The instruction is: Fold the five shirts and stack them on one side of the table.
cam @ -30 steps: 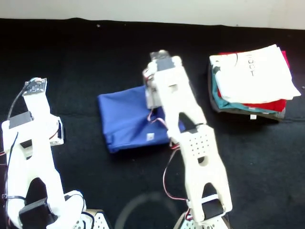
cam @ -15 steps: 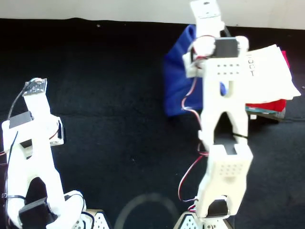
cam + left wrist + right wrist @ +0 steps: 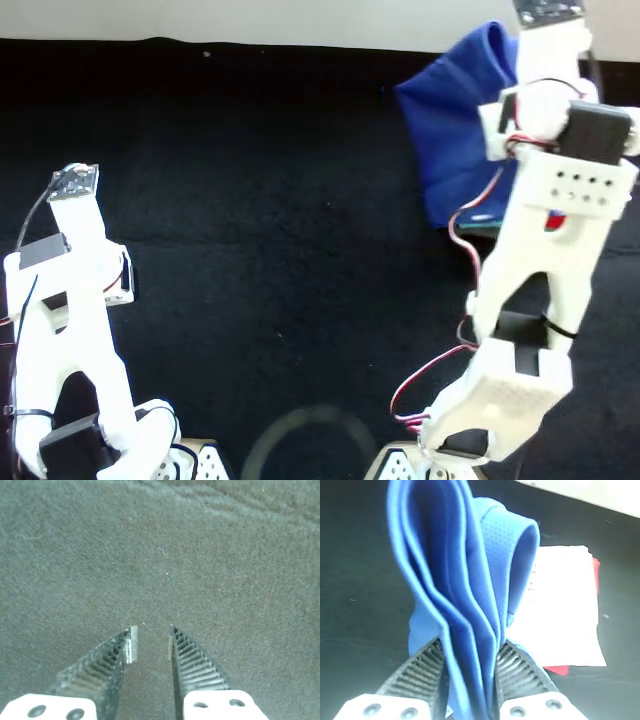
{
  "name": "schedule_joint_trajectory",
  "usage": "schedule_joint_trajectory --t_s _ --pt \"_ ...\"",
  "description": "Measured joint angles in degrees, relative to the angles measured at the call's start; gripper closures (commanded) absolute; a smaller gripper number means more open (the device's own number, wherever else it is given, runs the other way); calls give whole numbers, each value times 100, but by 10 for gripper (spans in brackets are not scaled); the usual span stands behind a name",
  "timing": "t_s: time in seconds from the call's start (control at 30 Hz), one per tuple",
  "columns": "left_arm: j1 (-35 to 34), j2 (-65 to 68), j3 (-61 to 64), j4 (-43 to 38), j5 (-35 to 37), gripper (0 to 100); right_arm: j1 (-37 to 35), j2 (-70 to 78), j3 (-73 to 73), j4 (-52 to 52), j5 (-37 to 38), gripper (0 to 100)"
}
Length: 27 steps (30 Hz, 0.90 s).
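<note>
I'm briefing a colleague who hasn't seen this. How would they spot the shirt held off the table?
At the far right of the black table, the right arm stands extended. Its gripper is shut on a folded blue shirt, held up near the stack. It alone is blue; the stack's top shirt is white, with red beneath.

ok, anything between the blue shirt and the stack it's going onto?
Nothing visible does. The right gripper is shut on the folded blue shirt, held up in the air by the stack. The white shirt on top of the stack has nothing lying on it where the right wrist view shows it.
</note>
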Motion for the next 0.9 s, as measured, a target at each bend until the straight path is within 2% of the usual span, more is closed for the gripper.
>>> schedule_joint_trajectory --t_s 0.17,0.37,0.57,0.77,0.9 --pt "0 0 0 0 0 881 545 273 -9 -53 598 992" --pt "0 0 0 0 0 881 1020 1336 0 -958 941 992" --pt "0 0 0 0 0 881 1248 1978 0 -1952 1125 989" --pt "0 0 0 0 0 881 1266 2338 0 -2277 1125 984" --pt "0 0 0 0 0 881 1310 2541 0 -2330 1125 858"
